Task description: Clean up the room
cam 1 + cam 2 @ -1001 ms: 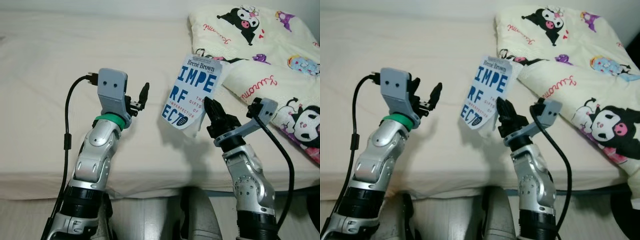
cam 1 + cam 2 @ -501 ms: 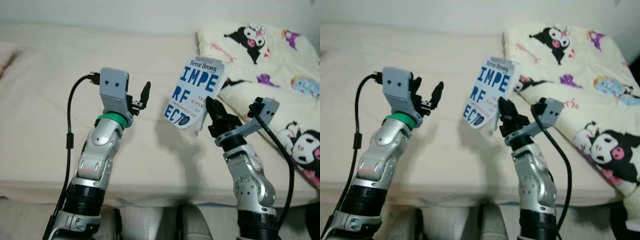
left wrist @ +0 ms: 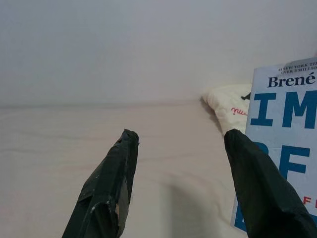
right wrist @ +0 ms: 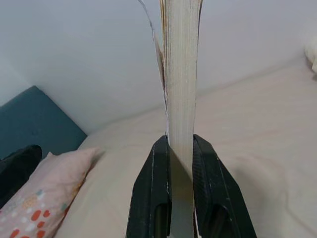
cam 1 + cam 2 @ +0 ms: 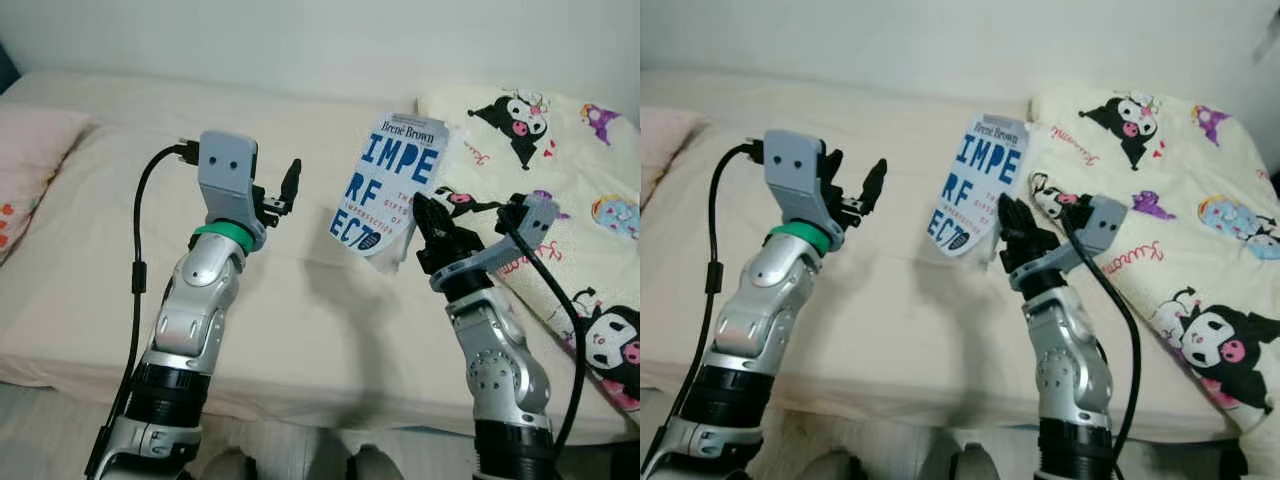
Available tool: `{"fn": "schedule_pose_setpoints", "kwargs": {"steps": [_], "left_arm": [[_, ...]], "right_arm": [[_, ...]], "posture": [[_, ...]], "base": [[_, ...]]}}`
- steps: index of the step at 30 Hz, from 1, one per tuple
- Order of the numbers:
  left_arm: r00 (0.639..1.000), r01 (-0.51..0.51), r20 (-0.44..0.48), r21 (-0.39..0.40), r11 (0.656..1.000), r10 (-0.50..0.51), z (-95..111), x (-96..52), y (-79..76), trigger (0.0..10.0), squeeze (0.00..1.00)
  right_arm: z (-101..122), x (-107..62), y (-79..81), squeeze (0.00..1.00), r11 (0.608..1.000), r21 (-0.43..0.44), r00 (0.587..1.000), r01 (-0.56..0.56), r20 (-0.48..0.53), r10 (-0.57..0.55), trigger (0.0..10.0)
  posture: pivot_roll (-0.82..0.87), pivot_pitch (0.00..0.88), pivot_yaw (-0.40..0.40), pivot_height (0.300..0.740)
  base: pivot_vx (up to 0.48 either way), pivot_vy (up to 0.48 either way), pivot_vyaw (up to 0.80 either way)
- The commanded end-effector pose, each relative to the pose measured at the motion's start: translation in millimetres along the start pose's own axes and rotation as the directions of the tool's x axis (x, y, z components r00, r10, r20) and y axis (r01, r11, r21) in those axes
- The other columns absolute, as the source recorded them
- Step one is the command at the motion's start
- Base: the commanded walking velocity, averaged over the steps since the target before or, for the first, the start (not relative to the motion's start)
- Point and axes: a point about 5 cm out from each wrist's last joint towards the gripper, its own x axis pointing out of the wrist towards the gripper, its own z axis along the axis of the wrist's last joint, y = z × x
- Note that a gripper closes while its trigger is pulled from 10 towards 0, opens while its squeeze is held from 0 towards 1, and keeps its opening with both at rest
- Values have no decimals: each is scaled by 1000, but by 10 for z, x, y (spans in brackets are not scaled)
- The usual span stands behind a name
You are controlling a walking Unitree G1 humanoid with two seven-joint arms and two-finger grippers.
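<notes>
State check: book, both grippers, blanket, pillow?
book: held upright above the bed, closed
right gripper: jaws shut on the book's right edge
left gripper: jaws open, empty, beside the book
blanket: crumpled on the bed
pillow: lying on the bed

Soft, even indoor light; faint shadows, mild blur, no glare.

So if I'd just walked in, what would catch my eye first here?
Probably the white book with big blue letters, held up over the bed by the right gripper, its fingers clamped on the right edge. Next, the cartoon-print blanket heaped on the bed's right side. The left gripper is raised beside the book, open.
</notes>
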Motion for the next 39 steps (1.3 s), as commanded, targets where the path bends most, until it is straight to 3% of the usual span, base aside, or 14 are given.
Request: {"fn": "schedule_pose_setpoints", "kwargs": {"steps": [1, 32, 39], "left_arm": [[999, 20, -27, -17, 1000, -20, -70, -10, -19, 10000, 0], [997, 65, -40, -15, 998, -65, -102, -12, -36, 10000, 0], [997, 62, -44, -13, 998, -63, -111, -6, -24, 10000, 0]], "right_arm": [[73, -18, -19, 0, 1000, -9, 999, 10, 46, -9, 10000], [7, -31, -13, 0, 1000, -9, 999, 22, 42, -22, 10000], [-2, -25, -15, 0, 1000, -8, 999, 21, 41, -21, 10000]], "posture": [[-42, 46, 22, 696], [-43, 49, 36, 696], [-41, 45, 37, 696]], "base": [[0, 0, 0], [0, 0, 0], [0, 438, 0]]}}
